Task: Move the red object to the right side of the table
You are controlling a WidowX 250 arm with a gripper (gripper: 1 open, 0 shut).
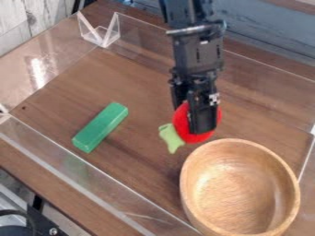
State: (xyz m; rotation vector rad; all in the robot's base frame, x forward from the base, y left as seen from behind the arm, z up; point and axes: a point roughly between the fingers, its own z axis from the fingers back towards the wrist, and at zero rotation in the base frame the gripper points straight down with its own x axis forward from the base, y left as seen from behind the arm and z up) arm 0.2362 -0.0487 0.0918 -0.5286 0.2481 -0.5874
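The red object (189, 127) is a small round ball with a light-green leaf tab (169, 136) sticking out to its lower left. It sits right of the table's (110, 78) centre, just beyond the wooden bowl's far rim. My gripper (198, 114) comes down on it from above, its dark fingers (209, 105) closed over the ball's top and sides. The ball's underside is hidden, so whether it touches the tabletop cannot be told.
A round light wooden bowl (194, 166) fills the near right corner. A green rectangular block (99, 126) lies at the left of centre. A clear acrylic stand (99, 29) is at the far left, and low clear walls (74, 175) border the table.
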